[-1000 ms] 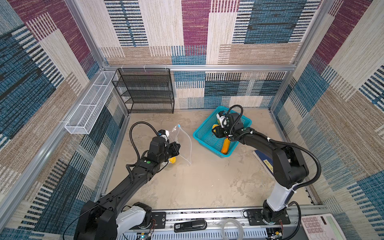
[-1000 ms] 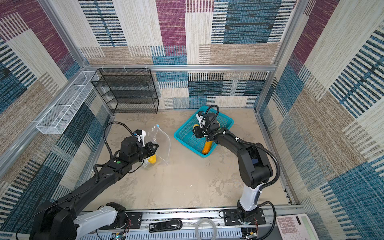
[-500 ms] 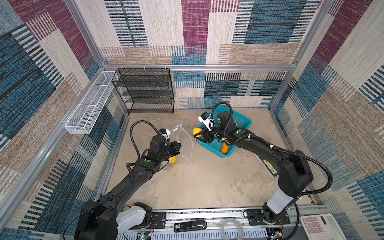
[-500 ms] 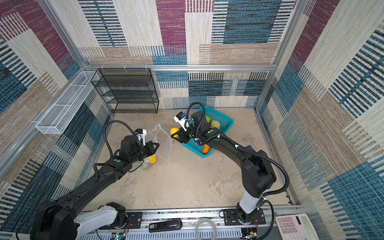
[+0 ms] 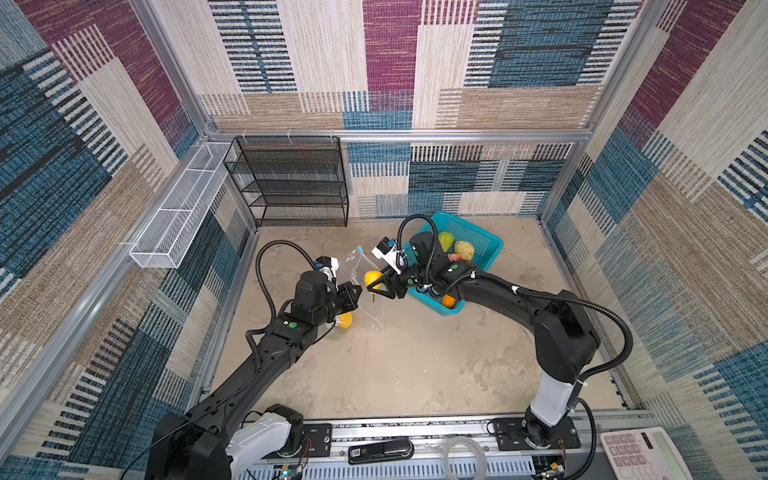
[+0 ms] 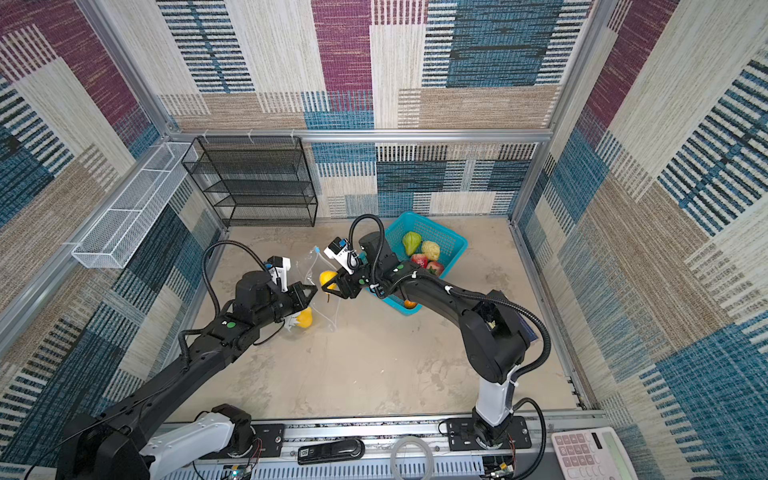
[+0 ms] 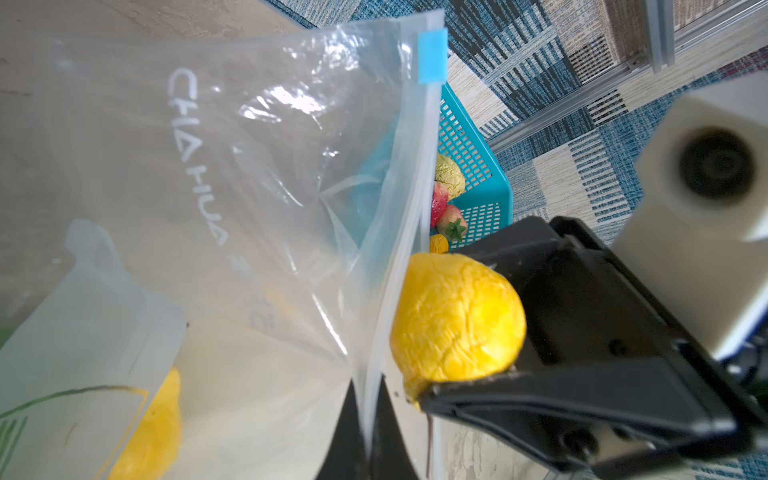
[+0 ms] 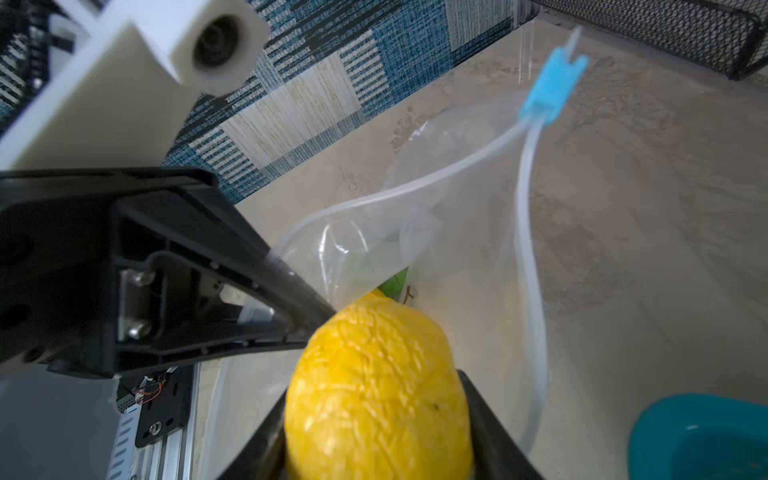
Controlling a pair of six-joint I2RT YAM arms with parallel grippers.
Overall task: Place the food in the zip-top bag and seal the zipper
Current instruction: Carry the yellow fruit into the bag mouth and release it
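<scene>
Your right gripper (image 5: 374, 286) is now arriving at the mouth of the zip-top bag (image 7: 208, 187), having left the turquoise basket (image 5: 478, 245) within the last second. Its jaws are standing roughly half apart, clamping a yellow fruit (image 8: 378, 390) just beside the rim. Your left gripper (image 5: 356, 294) is pinching the zipper (image 7: 405, 187) with its jaws fully closed, holding the mouth up. Another yellow piece (image 5: 345, 320) is already lying inside. In my judgement the release is pending. The bag is showing "CHAHUA"; its label patch (image 7: 62, 353) is proving illegible.
</scene>
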